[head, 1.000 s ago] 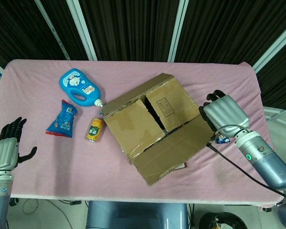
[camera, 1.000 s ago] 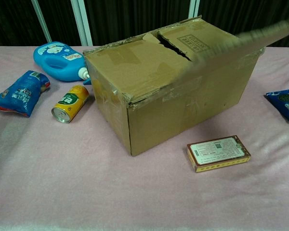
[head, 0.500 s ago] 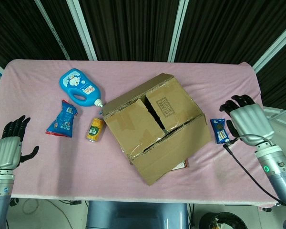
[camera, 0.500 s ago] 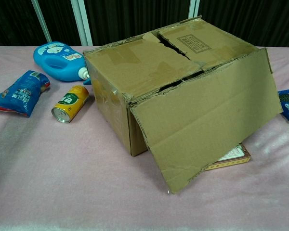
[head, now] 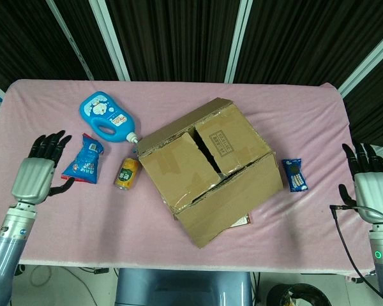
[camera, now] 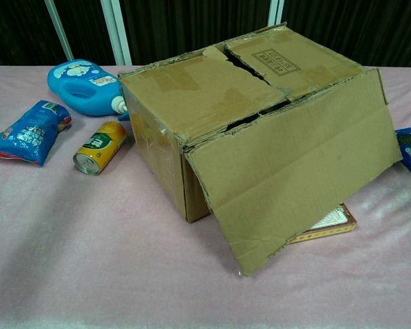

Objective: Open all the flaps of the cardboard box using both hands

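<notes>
Beside the cardboard box (head: 207, 169), both robot hands hover, fingers spread.

No legible text on the cardboard box (camera: 260, 103), only blurred print.

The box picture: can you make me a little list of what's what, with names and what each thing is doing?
box: on the pink table, front flap hanging open, two top flaps shut
left hand: open, holds nothing, beside the blue pouch
right hand: open, holds nothing, at the table's edge
can: lying on its side, left of box
bottle: blue, lying behind the can
</notes>
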Available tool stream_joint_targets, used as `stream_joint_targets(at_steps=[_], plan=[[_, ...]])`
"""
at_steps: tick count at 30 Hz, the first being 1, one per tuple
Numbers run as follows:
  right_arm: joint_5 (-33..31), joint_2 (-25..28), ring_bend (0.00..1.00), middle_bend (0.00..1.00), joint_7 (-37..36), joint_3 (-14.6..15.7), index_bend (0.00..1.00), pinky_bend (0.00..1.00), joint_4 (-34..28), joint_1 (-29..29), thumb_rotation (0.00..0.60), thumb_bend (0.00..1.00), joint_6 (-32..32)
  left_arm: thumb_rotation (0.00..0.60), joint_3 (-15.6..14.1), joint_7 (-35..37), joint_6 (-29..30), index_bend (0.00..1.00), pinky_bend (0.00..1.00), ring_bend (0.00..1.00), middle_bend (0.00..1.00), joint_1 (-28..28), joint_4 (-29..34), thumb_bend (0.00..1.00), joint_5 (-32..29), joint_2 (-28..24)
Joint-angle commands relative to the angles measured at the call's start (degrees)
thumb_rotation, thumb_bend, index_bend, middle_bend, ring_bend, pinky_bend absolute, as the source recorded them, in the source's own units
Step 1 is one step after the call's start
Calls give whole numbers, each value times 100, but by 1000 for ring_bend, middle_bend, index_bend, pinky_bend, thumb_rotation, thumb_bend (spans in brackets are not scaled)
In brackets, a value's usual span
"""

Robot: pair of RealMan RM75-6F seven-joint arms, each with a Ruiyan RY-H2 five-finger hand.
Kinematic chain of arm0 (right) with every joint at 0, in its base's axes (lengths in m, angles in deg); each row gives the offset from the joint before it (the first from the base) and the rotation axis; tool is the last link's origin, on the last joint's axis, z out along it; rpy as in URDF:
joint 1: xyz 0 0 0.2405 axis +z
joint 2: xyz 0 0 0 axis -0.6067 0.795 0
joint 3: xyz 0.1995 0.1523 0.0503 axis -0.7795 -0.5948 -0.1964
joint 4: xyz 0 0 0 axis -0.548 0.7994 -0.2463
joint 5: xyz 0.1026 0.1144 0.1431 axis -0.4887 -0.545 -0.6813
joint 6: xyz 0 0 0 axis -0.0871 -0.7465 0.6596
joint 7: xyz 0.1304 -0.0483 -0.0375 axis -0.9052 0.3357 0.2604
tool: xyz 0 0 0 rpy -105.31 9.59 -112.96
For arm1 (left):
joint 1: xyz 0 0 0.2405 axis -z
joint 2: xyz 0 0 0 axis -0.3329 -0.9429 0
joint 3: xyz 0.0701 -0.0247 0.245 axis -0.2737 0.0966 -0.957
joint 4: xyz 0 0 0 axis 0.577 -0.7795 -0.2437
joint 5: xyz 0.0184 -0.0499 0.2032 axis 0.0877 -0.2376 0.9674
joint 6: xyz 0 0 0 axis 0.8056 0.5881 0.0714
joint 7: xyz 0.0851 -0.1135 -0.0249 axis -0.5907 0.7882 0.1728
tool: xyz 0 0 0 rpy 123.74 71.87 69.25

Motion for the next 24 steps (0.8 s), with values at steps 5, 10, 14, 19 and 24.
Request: stream_joint_targets(at_steps=[5, 10, 14, 19, 24], plan=[[46, -576, 0, 13, -711, -29, 0, 207, 832, -382, 600, 414, -8, 600, 607, -836, -1477, 8, 0, 0, 6, 1457, 471, 353, -633, -279], [120, -807, 0, 13, -970, -76, 4, 207, 1143, -466, 600, 414, 12, 600, 727, -1186, -1975, 78, 116, 38, 107, 2066, 361, 519, -987, -179], [271, -1013, 0, 13, -1073, -49, 20, 207, 1459, -527, 600, 430, 18, 600, 801, -1519, -2422, 147, 197, 108, 184, 2678, 136, 622, -1302, 4], [376, -1298, 0, 13, -1452, -78, 36, 207, 1818, -616, 600, 456, 30, 600, 799, -1961, -3084, 207, 262, 167, 256, 3615, -454, 696, -1886, 412], [428, -1443, 0, 14, -1810, -211, 38, 207, 2088, -663, 600, 470, 105, 600, 569, -2374, -3284, 257, 314, 220, 317, 4438, -1046, 721, -2482, 886]])
